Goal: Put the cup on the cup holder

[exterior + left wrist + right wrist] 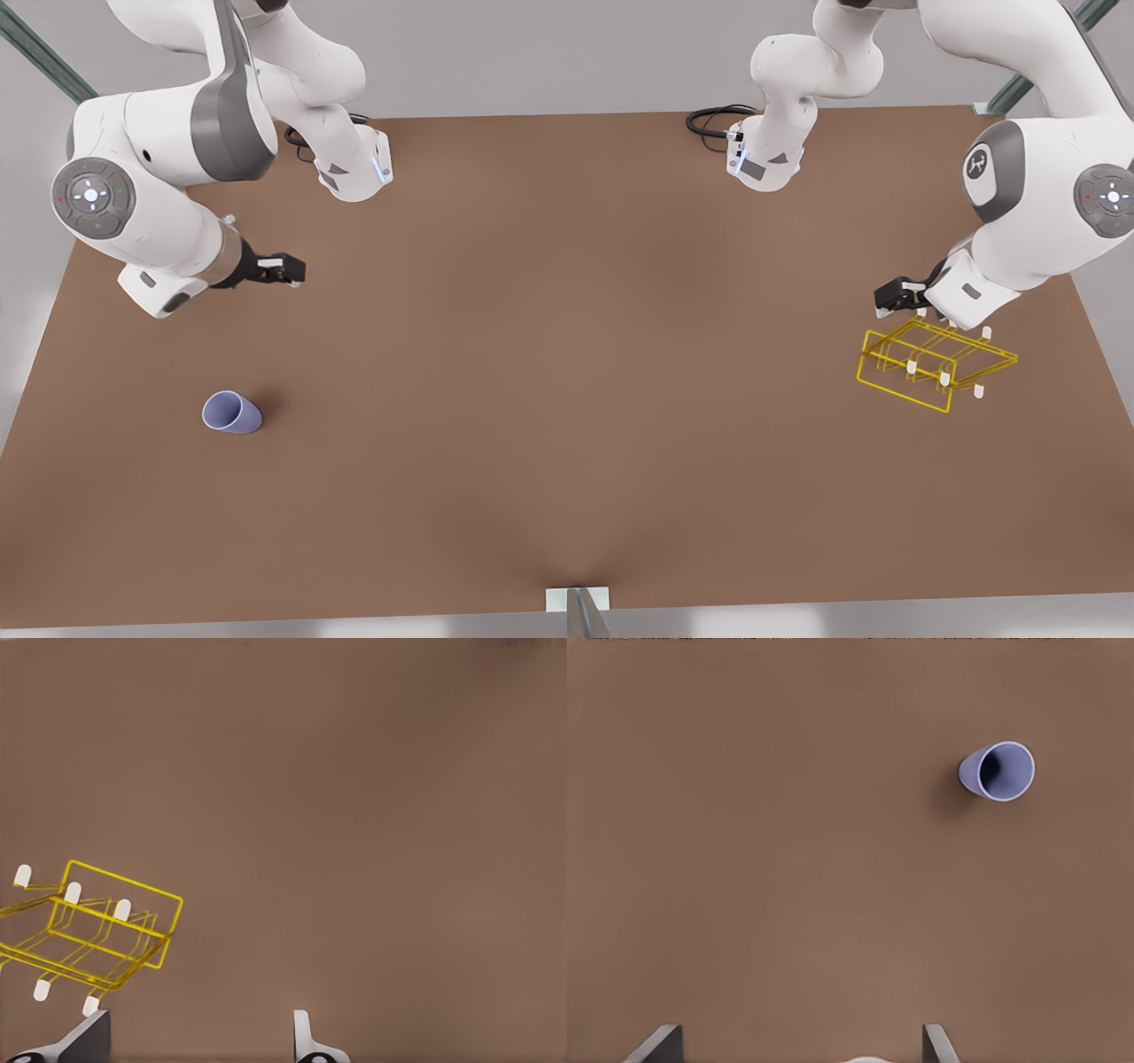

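The lavender-blue cup (232, 413) rests on the brown table at the front view's left, its open mouth showing; the right wrist view has the cup (998, 772) well ahead of my fingers. My right gripper (288, 268) (802, 1036) hovers open behind the cup, apart from it and holding nothing. At the front view's right sits the yellow wire cup holder (904, 395) (126, 880) with its white pegs. My left gripper (895, 297) (197, 1032) hangs open just behind the holder's back edge, with nothing between its fingers.
Both arm bases stand at the table's back edge, with a black cable (718, 120) beside the one at the right. A metal post (580, 611) rises at the middle of the front edge. Bare tabletop (567, 354) lies between cup and holder.
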You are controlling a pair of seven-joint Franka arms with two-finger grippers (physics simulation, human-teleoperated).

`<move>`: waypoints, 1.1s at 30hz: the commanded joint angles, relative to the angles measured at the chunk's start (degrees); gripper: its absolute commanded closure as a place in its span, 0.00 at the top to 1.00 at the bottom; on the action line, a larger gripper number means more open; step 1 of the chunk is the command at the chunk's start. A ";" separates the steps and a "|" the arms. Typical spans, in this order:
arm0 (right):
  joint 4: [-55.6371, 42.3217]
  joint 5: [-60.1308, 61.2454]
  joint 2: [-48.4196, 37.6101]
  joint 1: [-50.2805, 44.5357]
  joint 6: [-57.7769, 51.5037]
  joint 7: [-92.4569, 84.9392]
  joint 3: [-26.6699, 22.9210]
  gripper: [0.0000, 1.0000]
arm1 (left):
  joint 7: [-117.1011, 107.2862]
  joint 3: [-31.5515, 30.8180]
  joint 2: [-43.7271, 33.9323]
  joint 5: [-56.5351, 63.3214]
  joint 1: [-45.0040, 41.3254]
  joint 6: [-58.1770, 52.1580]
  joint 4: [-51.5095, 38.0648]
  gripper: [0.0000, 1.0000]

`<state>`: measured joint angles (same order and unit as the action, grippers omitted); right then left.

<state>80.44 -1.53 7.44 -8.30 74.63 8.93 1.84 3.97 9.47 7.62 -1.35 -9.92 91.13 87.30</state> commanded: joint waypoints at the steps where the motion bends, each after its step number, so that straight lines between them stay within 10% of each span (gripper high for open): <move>1: -0.11 -0.06 -0.06 -0.05 0.95 -0.23 0.01 1.00 | -1.42 0.03 -0.06 0.12 0.07 -0.08 -0.03 1.00; 17: 10.70 -3.31 13.30 4.52 46.83 -28.44 -5.97 1.00 | -1.34 0.11 0.12 0.12 0.25 -0.08 0.06 1.00; 33: 25.99 1.26 15.58 5.14 57.03 -31.87 -12.91 1.00 | -1.25 0.11 0.56 0.21 0.25 -0.08 0.15 1.00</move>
<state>106.45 -0.43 22.58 -3.10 128.44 -15.15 -11.04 2.91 9.55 8.23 -1.24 -9.67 91.08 87.48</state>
